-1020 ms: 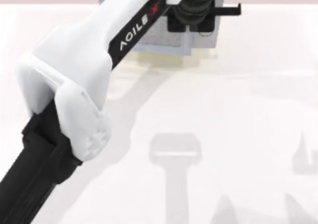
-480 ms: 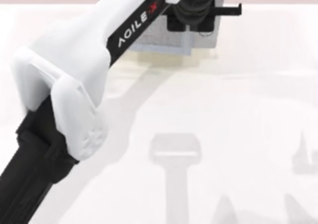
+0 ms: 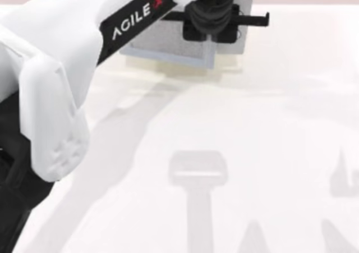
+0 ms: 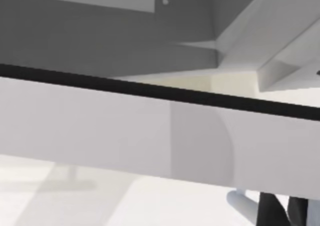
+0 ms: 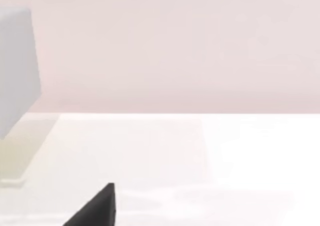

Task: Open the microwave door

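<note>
The microwave (image 3: 238,40) stands at the table's far edge, mostly under my left arm. The microwave door (image 3: 168,45), a grey speckled panel, stands swung out a little from the front, at a slant. My left gripper (image 3: 210,26) is over the door's right end, next to the knob panel. In the left wrist view the door (image 4: 125,131) fills the middle as a pale band, with the dark grey interior (image 4: 200,83) showing behind it. There the dark fingers (image 4: 272,213) of my left gripper (image 4: 287,211) stand close together at the door's edge beside a pale rod (image 4: 239,203). The microwave (image 5: 15,70) appears as a grey box.
My right gripper (image 5: 100,208) is parked off to the right, out of the top view, over bare white table (image 5: 200,151). The left arm's white link (image 3: 56,96) and black forearm cover the table's left side. Shadows lie on the table (image 3: 196,174).
The left arm has drawn back toward the near left. The microwave door has swung out from flush to a slant, and the left gripper has moved slightly left with it.
</note>
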